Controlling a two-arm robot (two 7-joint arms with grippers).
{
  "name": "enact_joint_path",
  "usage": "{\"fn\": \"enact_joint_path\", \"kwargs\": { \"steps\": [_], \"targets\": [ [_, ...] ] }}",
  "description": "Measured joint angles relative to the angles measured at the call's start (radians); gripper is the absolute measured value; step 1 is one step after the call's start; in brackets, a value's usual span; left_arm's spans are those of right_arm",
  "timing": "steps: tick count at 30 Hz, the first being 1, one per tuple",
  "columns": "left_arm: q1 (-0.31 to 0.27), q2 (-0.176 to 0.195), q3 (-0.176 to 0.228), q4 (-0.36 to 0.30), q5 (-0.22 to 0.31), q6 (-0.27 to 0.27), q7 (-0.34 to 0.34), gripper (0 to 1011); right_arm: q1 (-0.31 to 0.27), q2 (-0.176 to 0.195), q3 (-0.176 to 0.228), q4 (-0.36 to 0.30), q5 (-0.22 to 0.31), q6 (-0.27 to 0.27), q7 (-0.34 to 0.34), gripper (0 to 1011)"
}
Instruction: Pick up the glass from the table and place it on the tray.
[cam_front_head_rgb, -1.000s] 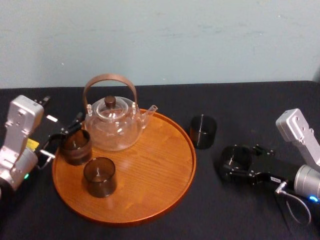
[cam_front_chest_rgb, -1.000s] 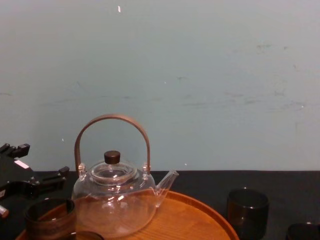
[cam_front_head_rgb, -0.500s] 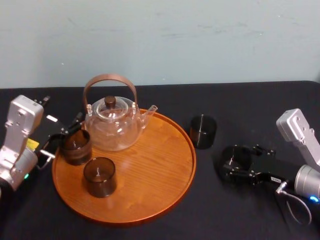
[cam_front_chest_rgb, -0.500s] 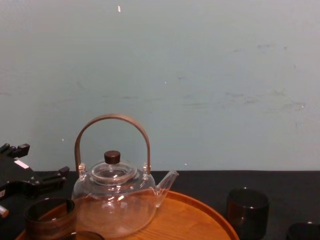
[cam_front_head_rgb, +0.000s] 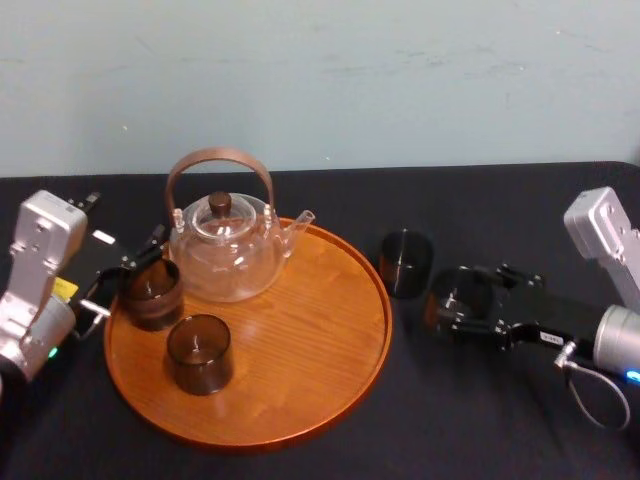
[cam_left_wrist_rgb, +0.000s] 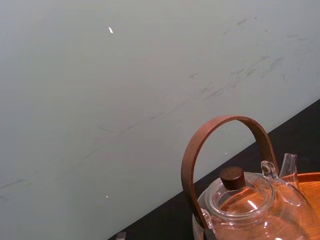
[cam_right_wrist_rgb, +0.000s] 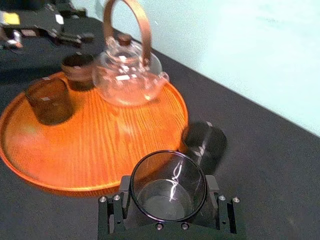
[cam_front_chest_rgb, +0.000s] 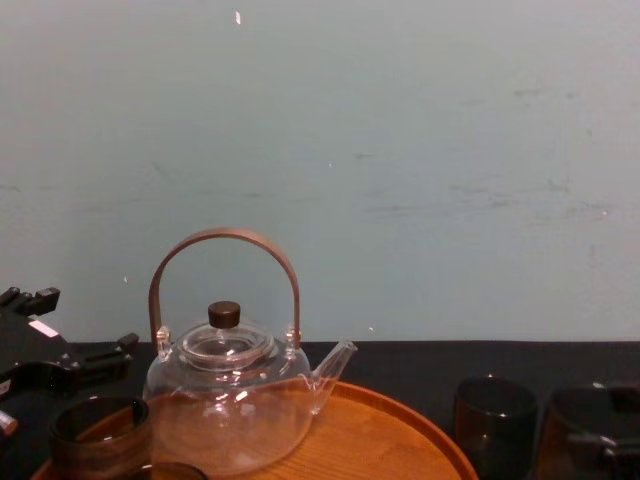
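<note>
My right gripper (cam_front_head_rgb: 462, 305) is shut on a dark smoky glass (cam_right_wrist_rgb: 168, 186), held upright just right of the tray and slightly above the black table. The same glass (cam_front_chest_rgb: 590, 430) shows at the chest view's lower right. A second dark glass (cam_front_head_rgb: 406, 262) stands on the table beside the tray's right rim, next to the held one. The round orange-brown wooden tray (cam_front_head_rgb: 330, 370) carries a clear glass teapot (cam_front_head_rgb: 225, 245) and two dark glasses (cam_front_head_rgb: 199, 352) (cam_front_head_rgb: 152, 293). My left gripper (cam_front_head_rgb: 128, 272) sits open at the tray's left edge, beside the far-left glass.
The black table runs back to a pale green wall. The front and right parts of the tray floor (cam_right_wrist_rgb: 115, 145) are bare wood. The teapot's tall brown handle (cam_front_chest_rgb: 225, 240) rises over the back of the tray.
My right gripper has carried the glass left toward the tray and a little upward, so it now shows beside the standing glass in the chest view. The left arm has not moved.
</note>
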Motion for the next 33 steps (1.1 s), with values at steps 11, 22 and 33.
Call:
{"fn": "enact_joint_path", "kwargs": {
  "steps": [11, 22, 33],
  "targets": [
    [0.000, 0.000, 0.000, 0.000, 0.000, 0.000, 0.000, 1001, 0.076, -0.037, -0.068, -0.006, 0.004, -0.022, 0.025, 903],
    [0.000, 0.000, 0.000, 0.000, 0.000, 0.000, 0.000, 1001, 0.155, -0.104, -0.165, 0.027, 0.002, -0.028, 0.046, 903],
    [0.000, 0.000, 0.000, 0.000, 0.000, 0.000, 0.000, 1001, 0.193, -0.141, -0.241, 0.069, -0.025, -0.042, 0.060, 903]
  ]
}}
